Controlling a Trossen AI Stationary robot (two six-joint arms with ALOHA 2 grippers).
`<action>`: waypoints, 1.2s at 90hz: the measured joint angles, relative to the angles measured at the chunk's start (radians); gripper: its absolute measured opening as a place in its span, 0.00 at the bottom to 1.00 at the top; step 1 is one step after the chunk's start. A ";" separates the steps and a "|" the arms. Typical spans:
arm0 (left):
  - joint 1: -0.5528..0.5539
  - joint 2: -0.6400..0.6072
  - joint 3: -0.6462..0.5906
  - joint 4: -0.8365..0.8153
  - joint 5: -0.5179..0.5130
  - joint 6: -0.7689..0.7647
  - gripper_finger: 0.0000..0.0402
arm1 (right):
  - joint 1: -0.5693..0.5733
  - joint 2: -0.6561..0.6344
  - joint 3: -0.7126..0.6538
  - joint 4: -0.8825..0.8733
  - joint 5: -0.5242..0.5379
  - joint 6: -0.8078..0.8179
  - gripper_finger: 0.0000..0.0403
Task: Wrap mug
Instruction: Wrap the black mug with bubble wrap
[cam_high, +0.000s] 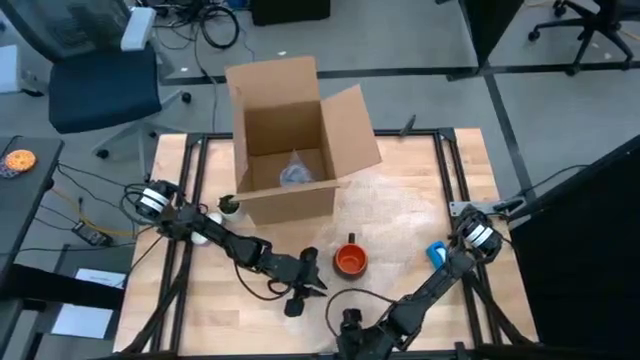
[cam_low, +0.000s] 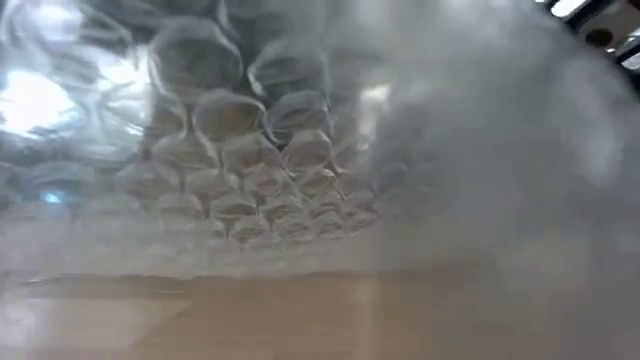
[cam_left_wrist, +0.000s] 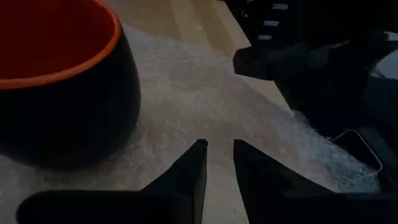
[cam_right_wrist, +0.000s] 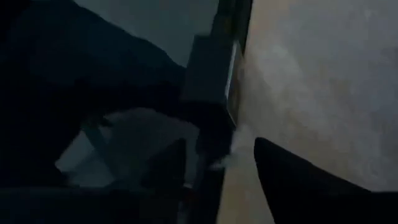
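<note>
**Mug on bubble wrap, both arms low at the near edge**

I count one mug (cam_high: 350, 260), small and round, glossy bright orange inside with a darker outside. It stands upright on the wooden surface (cam_high: 460, 180), in front of the box, on a sheet of clear bubble wrap (cam_high: 400, 205). From the left wrist camera the wrap reads as a pale, finely pebbled film lying flat under the mug's rounded dark belly and orange rim. The low camera is almost filled by it: rows of rounded, translucent bubbles, with a strip of light wood grain below.

One brown cardboard box (cam_high: 290, 140) stands at the far side of the surface, flaps open, matte and square-cornered, with something crumpled and clear at its bottom. One small blue object (cam_high: 436, 254) lies near the right arm; I cannot tell what it is.

My left end effector (cam_left_wrist: 219, 163) sits low over the wrap just beside the mug, apart from it, its two dark wedge-shaped fingers nearly together with a narrow slit between them and nothing pinched. My right end effector (cam_right_wrist: 217, 163) is down at the surface's near edge, its fingers spread with a pale wisp of wrap showing in the gap; I cannot tell whether it touches them.
</note>
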 joint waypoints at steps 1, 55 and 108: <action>0.000 0.000 0.000 0.000 0.000 0.000 0.16 | 0.000 0.000 0.000 -0.011 0.000 -0.003 0.39; -0.003 -0.004 0.000 0.011 0.002 0.000 0.16 | -0.034 0.028 -0.002 -0.040 0.077 0.038 0.12; -0.192 -0.205 0.075 -0.229 0.060 -0.008 0.16 | 0.004 -0.081 -0.002 -0.080 0.458 0.060 0.00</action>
